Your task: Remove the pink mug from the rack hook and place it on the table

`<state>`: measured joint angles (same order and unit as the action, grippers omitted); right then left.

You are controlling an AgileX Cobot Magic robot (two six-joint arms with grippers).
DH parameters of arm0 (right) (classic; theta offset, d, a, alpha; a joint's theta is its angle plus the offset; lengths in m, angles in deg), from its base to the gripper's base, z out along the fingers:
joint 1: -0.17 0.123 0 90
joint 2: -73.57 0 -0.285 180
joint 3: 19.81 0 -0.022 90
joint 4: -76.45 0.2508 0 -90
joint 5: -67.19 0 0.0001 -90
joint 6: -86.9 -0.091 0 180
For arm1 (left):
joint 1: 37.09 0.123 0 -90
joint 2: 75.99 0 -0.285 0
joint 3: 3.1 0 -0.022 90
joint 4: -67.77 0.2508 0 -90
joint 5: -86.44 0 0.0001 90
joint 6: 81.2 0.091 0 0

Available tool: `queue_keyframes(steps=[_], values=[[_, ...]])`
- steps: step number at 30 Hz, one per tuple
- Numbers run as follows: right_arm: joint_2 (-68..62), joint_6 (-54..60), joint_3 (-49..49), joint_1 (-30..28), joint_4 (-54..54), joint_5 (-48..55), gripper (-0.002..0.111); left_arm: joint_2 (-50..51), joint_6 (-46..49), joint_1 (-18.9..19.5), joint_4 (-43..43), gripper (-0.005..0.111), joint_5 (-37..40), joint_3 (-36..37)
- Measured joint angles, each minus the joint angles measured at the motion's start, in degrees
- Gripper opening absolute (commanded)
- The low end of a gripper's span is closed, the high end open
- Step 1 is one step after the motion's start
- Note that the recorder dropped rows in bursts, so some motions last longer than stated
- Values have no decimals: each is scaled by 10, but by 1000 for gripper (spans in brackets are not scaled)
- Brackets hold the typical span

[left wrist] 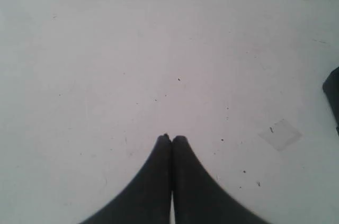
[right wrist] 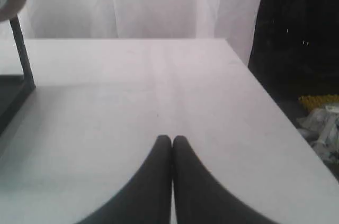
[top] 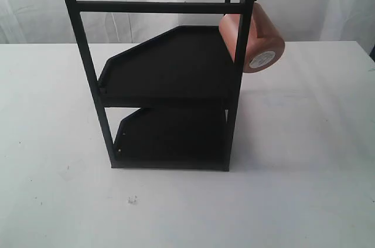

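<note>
Mug: salmon-pink, cylindrical, hanging tilted at right post of tall black metal rack, up off white matte surface.
Left hand: fingers together, empty.
Right hand: fingers together, empty.

left gripper: two dark fingers pressed together, tips meeting, nothing between them. held above the table, pointed at a shallow angle across it.
right gripper: fingers likewise closed tip to tip, empty. above the table, aimed at a shallow angle toward its far edge.
</note>
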<state>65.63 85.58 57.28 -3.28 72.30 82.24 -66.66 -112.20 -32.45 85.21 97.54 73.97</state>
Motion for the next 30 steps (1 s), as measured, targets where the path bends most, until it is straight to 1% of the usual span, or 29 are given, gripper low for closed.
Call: queue_keyframes(steps=[8,13,16,18,20,21,22,24,26,27,28,30], values=[[0,6,0,0,0,-103,0,0,0,0,0,0,0,0],[0,-50,0,0,1,-217,0,0,0,0,0,0,0,0],[0,-161,0,0,12,-282,0,0,0,0,0,0,0,0],[1,-284,0,0,28,-361,0,0,0,0,0,0,0,0],[1,-359,0,0,35,-456,0,0,0,0,0,0,0,0],[1,-376,-7,0,34,-490,0,0,0,0,0,0,0,0],[1,-363,-40,0,10,-515,0,0,0,0,0,0,0,0],[1,-303,-82,0,-42,-494,0,0,0,0,0,0,0,0],[1,-202,-127,0,-114,-429,0,0,0,0,0,0,0,0],[-17,-104,-152,0,-148,-354,0,0,0,0,0,0,0,0],[-43,-23,-159,1,-157,-291,0,0,0,0,0,0,0,0],[-90,16,-158,4,-161,-244,0,0,0,0,0,0,0,0]])
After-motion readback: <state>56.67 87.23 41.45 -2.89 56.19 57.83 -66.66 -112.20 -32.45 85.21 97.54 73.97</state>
